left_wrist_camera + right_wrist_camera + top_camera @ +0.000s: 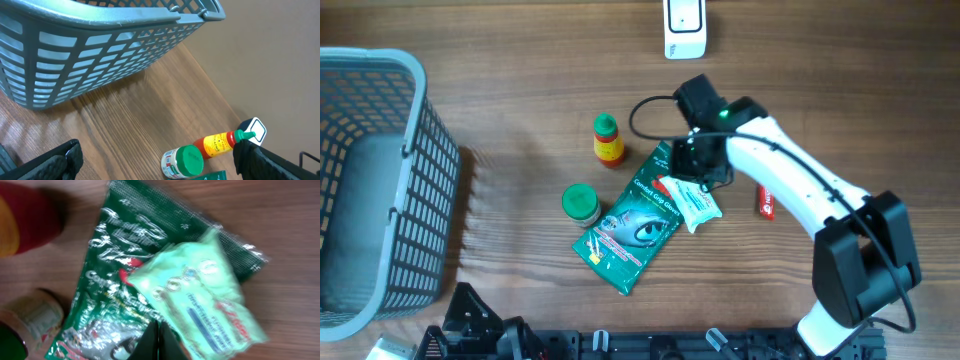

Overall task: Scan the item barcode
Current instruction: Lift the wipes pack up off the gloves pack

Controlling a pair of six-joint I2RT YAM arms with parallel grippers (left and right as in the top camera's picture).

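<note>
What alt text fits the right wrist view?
A pale green packet lies on a glossy dark green pouch on the wooden table. The shut end effector shows at the bottom edge; a jar sits lower left.

The wooden table carries a grey basket at left. In the middle lie a green packet, green-lidded jar and small bottle — far, a white scanner.

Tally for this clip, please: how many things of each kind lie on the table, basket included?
Baskets: 1, the grey basket
Bottles: 1, the sauce bottle
Jars: 1, the green-lidded jar
Packets: 2, the dark green packet and the pale green packet
White devices: 1, the white device
Red items, partly hidden: 1, the red item
Total: 7
</note>
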